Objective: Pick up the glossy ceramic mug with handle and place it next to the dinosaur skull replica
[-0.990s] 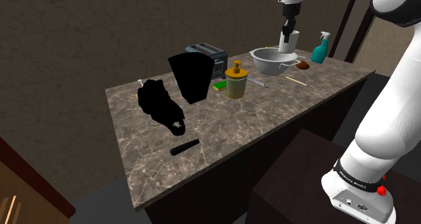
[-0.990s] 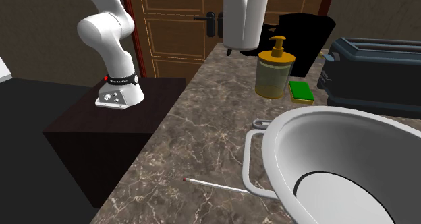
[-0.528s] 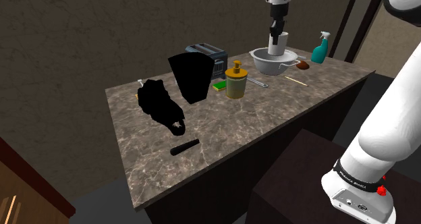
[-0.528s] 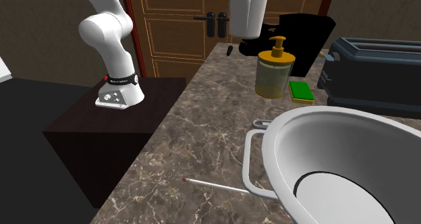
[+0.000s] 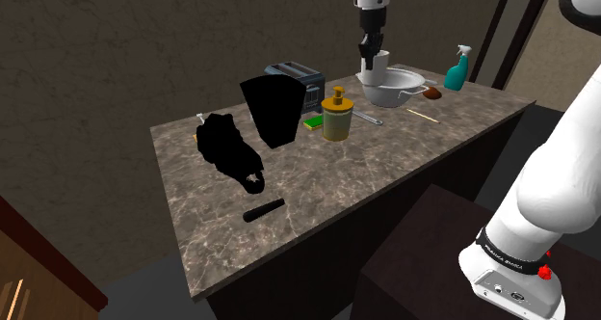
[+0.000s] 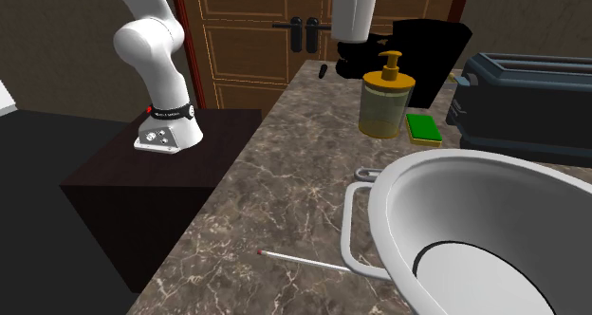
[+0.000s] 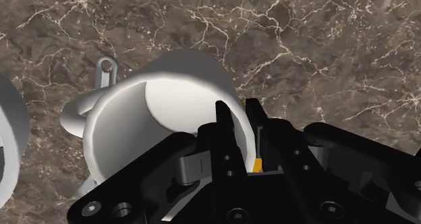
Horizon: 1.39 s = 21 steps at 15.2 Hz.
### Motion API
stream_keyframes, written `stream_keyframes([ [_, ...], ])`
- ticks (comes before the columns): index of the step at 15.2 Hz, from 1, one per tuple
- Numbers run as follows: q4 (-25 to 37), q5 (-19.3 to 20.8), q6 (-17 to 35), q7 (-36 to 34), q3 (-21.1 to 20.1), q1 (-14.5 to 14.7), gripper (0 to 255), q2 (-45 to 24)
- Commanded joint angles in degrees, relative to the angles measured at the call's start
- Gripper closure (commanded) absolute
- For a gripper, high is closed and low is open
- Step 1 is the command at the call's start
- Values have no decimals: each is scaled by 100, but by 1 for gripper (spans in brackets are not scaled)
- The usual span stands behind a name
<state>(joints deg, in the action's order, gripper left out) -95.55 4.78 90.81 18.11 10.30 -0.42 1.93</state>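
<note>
White mug point(image 7: 154, 111) clamped in tool point(image 7: 236, 108), carried from bowl point(image 5: 408, 77) toward toaster point(image 5: 304, 80); seemingly aloft

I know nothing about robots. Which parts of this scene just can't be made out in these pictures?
- The skull: in the shoulder view it is a plain black shape with no detail.
- The mug: in the second exterior view, the top edge cuts off what holds it.
- The bowl: in the second exterior view, the right and bottom edges cut it off.
- The black thing: in the shoulder view it is too small to name.
</note>
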Motion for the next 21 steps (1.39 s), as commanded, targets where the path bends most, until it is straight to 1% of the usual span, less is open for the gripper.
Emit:
stream_keyframes([
  [1,68,-22,-51,-255,-128,119,255,-34],
  [7,384,-100,-172,-1029,-527,505,255,-286],
  [12,859,-149,-316,-1651,-832,829,255,-658],
  [17,1565,-164,-527,-2248,-1102,1167,255,-1187],
  [21,2349,-143,-775,-2702,-1285,1459,255,-1747],
])
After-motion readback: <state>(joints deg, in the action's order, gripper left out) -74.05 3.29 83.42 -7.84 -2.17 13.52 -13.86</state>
